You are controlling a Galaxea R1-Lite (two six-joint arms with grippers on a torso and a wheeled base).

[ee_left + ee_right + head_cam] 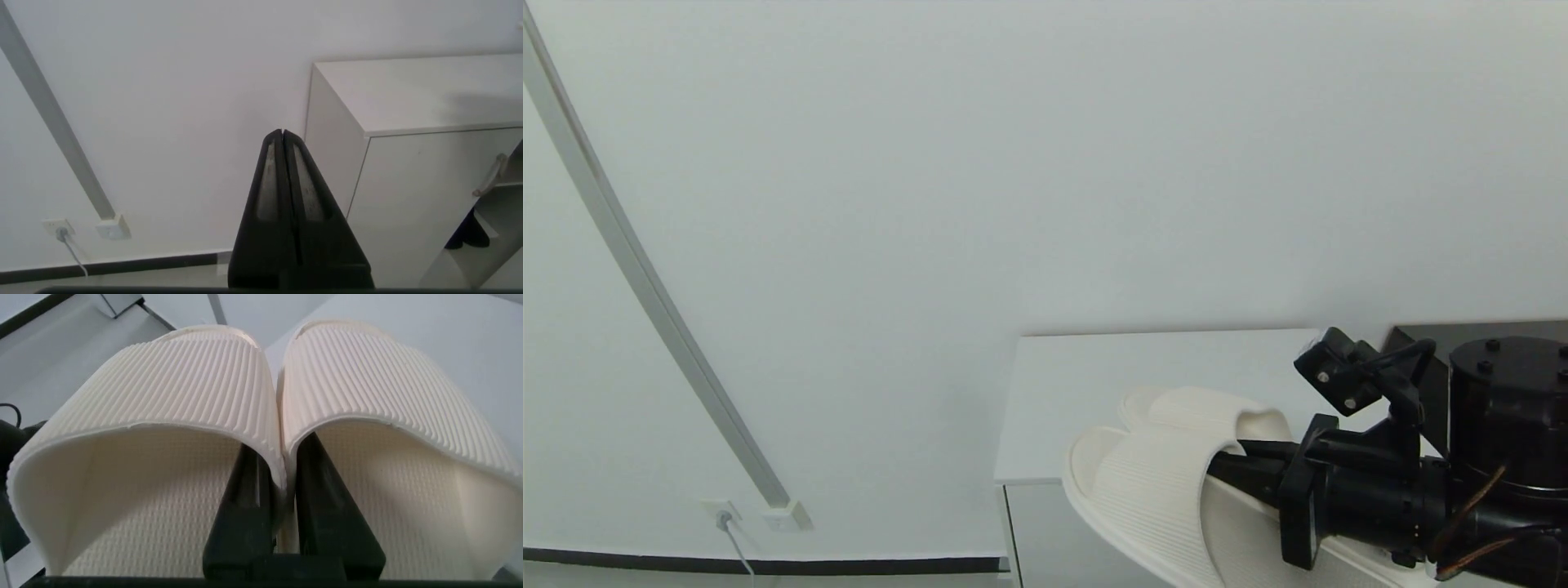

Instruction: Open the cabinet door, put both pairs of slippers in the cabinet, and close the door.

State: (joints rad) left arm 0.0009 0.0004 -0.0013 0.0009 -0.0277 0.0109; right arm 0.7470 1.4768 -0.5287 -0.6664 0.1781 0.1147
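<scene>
Right gripper [282,461], arm level, pinches slippers [176,384] near cabinet [1143,359]; left gripper [283,163] closed.

The pair of slippers [1156,482] is cream-white, with ribbed straps and finely dotted insoles. The two lie side by side, touching, toes pointing away from the robot. The right end effector [280,482] has one finger under each strap and pinches the inner sides of both straps together. The pair is lifted, tilted, above the front edge of the cabinet [1086,384]. The cabinet is white, flat-topped, and stands against the wall. Past the handle [490,174] of the cabinet door [409,204], an inner shelf shows.
</scene>
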